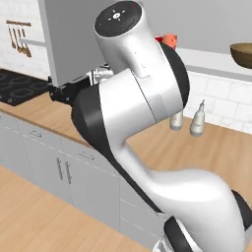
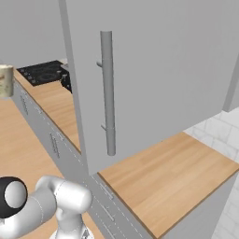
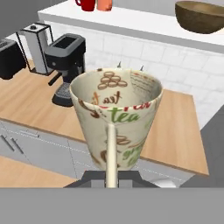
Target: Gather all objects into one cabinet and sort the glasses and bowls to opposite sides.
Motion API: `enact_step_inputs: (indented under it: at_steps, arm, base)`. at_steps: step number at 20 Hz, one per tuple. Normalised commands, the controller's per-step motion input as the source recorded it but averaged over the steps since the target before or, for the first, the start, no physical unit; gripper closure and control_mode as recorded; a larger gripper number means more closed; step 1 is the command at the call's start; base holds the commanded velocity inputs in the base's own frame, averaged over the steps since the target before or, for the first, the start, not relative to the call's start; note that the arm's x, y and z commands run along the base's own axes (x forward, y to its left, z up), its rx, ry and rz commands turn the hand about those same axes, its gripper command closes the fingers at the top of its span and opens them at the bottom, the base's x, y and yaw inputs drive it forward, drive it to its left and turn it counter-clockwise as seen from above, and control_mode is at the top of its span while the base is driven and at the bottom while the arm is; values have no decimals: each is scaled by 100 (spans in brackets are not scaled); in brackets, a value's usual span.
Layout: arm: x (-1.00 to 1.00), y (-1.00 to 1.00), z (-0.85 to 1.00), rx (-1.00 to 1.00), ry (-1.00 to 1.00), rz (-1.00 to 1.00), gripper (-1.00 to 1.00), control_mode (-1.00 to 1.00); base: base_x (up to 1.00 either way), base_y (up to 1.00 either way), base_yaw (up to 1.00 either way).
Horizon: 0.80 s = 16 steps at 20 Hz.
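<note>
grip was the settled part: the claw (image 3: 111, 177) stood together on the handle of a printed cup (image 3: 116, 122), a tapering thing lettered "tea" and not a clear tumbler. in the hand view the cup stood roughly upright, its open mouth tipped back toward the camera. what the coming move seemed to turn on was the white shelf (image 3: 144, 24) above the tiled wall, which lay beyond the cup and higher than its rim, over the back edge of the wooden counter (image 3: 35, 100). the brown bowl (image 3: 201, 16) sat toward the shelf's right end, and the red mug (image 3: 87, 4) and orange mug (image 3: 104, 4) toward its left end, well apart from the bowl. by my reading the cup wanted carrying up and forward, then set on the shelf away from the bowl. in the right base view the tall grey cabinet door (image 2: 163, 70), with its long bar handle (image 2: 107, 93), hung over the counter, and the cup showed at that picture's left edge, past the door's handle-side edge. i could not tell whether the shelf belonged to that cabinet.
</note>
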Motion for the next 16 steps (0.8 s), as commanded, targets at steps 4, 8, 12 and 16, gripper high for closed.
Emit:
enact_step_inputs:
  at_steps: [4,8,12,16]
  arm:
    - [20,-74,53,-1,-18,5,100,-100]
    - [0,-79,61,0,-21,6,100,-100]
    - [-21,-51,50,0,-25,3,100,-100]
    - [-2,-27,15,-2,-19,0,100,-100]
  base:
    - [0,0,0]
    - [0,0,0]
    - [0,0,0]
    - [0,0,0]
